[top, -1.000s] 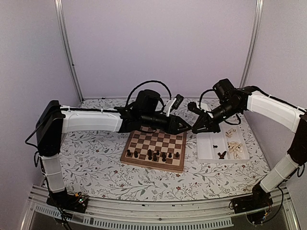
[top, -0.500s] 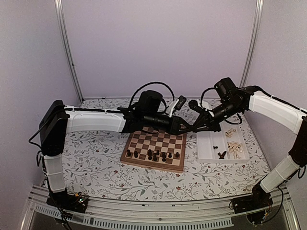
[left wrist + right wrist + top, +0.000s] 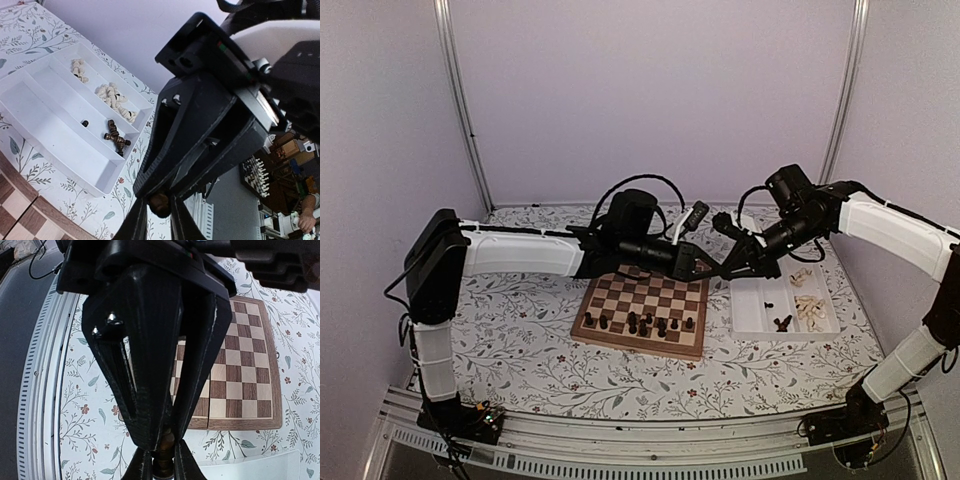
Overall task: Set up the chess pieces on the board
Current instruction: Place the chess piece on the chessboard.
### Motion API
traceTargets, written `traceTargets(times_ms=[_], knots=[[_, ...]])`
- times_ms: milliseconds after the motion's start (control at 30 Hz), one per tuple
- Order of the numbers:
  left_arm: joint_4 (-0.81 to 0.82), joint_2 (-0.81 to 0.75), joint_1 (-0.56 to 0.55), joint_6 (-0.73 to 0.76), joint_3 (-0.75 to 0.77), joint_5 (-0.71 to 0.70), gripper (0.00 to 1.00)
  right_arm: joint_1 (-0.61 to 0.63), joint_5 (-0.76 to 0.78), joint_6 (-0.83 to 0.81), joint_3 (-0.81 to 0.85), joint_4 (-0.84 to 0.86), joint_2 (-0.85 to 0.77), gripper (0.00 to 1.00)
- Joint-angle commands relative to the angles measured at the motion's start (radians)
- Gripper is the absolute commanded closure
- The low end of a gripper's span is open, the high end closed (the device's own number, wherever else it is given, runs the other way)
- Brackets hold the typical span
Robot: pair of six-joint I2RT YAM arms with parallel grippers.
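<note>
The right tool (image 3: pixel 161 467) is closed on a dark chess piece (image 3: pixel 160 204), held in the air right of centre in the top view, between the board's (image 3: pixel 655 293) upper right corner and the white tray (image 3: pixel 760 315). The left tool (image 3: pixel 159 220) flanks the same piece, but whether it clamps cannot be told. The piece appears light, rigid and smooth, so it is likely to pivot or slip; grip it across the body near the base.

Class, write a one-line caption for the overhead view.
Left pincer and right pincer meet between chessboard and white tray, both pinching one dark chess piece.
</note>
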Motion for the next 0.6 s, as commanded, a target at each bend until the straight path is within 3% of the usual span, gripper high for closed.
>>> traceTargets(times_ms=[0, 233, 467, 567], knots=[[0.066, 0.016, -0.017, -0.013, 0.013, 0.062, 0.82, 0.024, -0.012, -0.008, -0.009, 0.039, -0.016, 0.87], [0.061, 0.042, -0.013, -0.044, 0.039, 0.083, 0.79, 0.042, -0.009, -0.025, -0.019, 0.041, -0.022, 0.87], [0.050, 0.048, -0.011, -0.036, 0.047, 0.089, 0.94, 0.042, -0.005, -0.001, -0.023, 0.076, -0.032, 0.86], [-0.008, 0.026, -0.004, 0.007, 0.049, 0.062, 0.95, 0.036, 0.000, 0.019, -0.024, 0.086, -0.042, 0.73]])
